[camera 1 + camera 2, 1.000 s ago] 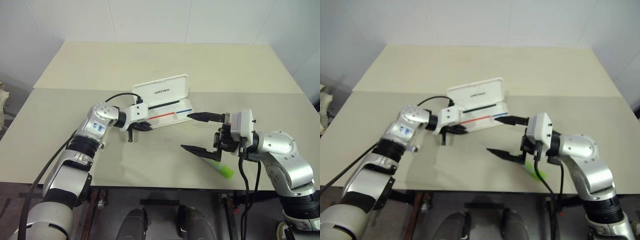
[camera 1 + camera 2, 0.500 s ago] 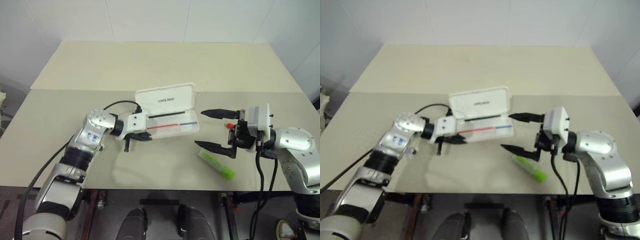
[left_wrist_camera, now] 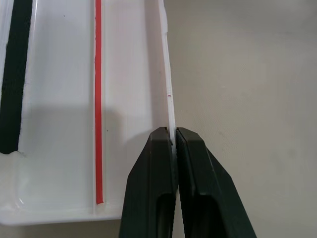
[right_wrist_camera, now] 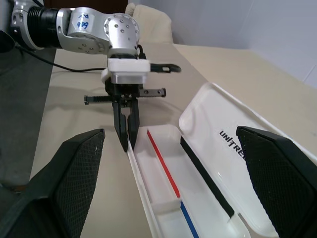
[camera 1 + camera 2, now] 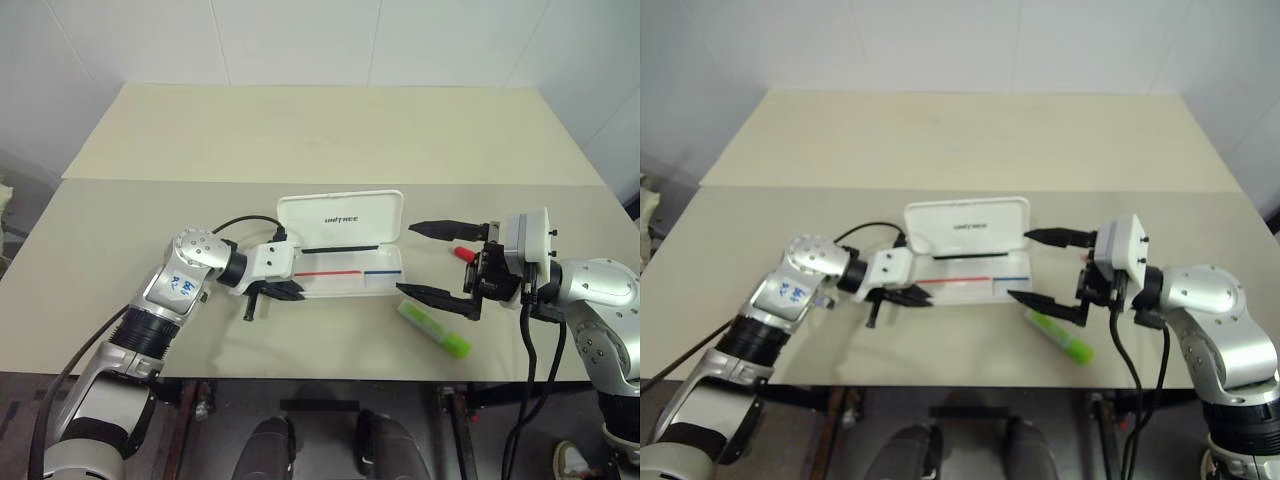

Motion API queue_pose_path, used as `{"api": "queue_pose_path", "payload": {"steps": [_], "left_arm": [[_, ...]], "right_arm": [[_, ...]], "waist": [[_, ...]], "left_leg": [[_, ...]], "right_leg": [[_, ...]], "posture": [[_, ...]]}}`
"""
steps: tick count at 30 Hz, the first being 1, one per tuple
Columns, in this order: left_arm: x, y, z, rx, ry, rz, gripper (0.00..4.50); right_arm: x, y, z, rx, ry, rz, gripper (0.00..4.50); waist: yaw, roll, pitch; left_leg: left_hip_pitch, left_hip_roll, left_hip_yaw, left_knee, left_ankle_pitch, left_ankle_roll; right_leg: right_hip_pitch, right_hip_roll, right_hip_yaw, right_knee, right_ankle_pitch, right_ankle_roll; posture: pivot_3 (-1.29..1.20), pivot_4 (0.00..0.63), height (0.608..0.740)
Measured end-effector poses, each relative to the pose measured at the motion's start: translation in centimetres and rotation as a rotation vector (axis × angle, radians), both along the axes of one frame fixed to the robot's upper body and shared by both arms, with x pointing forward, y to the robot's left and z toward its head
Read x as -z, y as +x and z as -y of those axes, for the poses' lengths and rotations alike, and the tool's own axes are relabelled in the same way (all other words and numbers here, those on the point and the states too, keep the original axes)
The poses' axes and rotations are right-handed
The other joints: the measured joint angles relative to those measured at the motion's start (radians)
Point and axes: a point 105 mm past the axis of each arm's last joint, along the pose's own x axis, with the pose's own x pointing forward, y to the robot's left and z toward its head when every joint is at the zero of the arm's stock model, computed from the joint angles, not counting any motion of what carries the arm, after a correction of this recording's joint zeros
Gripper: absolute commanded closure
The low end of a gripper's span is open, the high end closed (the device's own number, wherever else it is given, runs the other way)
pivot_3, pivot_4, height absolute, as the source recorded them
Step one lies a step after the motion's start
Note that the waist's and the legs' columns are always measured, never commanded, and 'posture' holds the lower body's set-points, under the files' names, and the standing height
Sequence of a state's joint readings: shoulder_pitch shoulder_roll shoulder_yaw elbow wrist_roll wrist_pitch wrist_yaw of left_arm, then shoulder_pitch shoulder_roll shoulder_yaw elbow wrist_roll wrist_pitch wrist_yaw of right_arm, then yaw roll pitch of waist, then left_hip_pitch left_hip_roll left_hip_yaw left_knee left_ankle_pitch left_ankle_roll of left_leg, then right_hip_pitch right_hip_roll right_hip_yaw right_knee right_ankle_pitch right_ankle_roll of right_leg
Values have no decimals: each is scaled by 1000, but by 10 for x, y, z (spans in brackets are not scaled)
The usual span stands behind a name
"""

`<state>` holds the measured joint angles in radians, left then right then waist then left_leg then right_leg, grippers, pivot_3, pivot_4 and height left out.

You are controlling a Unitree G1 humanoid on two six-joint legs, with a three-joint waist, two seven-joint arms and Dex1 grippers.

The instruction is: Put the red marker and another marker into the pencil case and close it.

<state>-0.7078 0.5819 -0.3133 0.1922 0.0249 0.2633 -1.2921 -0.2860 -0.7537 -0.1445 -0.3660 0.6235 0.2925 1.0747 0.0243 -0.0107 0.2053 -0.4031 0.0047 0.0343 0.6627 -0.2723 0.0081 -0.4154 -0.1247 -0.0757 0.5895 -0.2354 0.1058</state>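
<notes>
The white pencil case (image 5: 350, 275) lies open near the table's front edge, its lid (image 5: 340, 217) standing up at the back. My left gripper (image 3: 174, 132) is shut on the thin front rim of the case's tray (image 3: 166, 89), at its left end. The tray holds no marker. To the right of the case my right gripper (image 5: 408, 259) stands wide open and level, with nothing between its fingers. The red marker's cap (image 5: 463, 253) shows on the table just behind that gripper; its barrel is hidden. The lime-green marker (image 5: 433, 328) lies on the table below the right gripper.
The beige table (image 5: 320, 130) stretches far back behind the case. A black cable (image 5: 235, 223) loops from my left wrist. The table's front edge runs close below the green marker.
The case has been pulled nearer and turned square to the table edge, with my left gripper on its rim. My right gripper has shifted right, uncovering the green marker.
</notes>
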Motion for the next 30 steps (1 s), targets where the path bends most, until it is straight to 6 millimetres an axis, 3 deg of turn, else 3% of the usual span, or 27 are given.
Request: {"api": "queue_pose_path", "payload": {"steps": [10, 11, 26, 30], "left_arm": [[3, -13, 7, 42, 27, -68, 226], [3, -13, 7, 42, 25, -70, 39], [2, -11, 8, 10, -22, -65, 39], [-10, -17, 8, 35, -131, -82, 39]], "right_arm": [[0, -2, 1, 15, 6, -5, 0], [0, -2, 1, 15, 6, -4, 0], [-4, 0, -3, 0, 21, 13, 0], [-1, 0, -5, -5, 20, -2, 0]], "waist": [[1, 0, 0], [1, 0, 0], [1, 0, 0], [0, 0, 0]], "left_leg": [[0, 5, 0, 2, 0, 0], [0, 5, 0, 2, 0, 0], [0, 6, 1, 2, 0, 0], [-1, 6, 1, 2, 0, 0]], "right_leg": [[0, 0, 1, 1, 0, -1], [0, 0, 1, 1, 0, -1], [0, 0, 1, 1, 1, -1], [-1, 0, 1, 1, 1, -1]], "posture": [[0, 150, 740], [0, 150, 740], [0, 150, 740], [0, 150, 740]]}}
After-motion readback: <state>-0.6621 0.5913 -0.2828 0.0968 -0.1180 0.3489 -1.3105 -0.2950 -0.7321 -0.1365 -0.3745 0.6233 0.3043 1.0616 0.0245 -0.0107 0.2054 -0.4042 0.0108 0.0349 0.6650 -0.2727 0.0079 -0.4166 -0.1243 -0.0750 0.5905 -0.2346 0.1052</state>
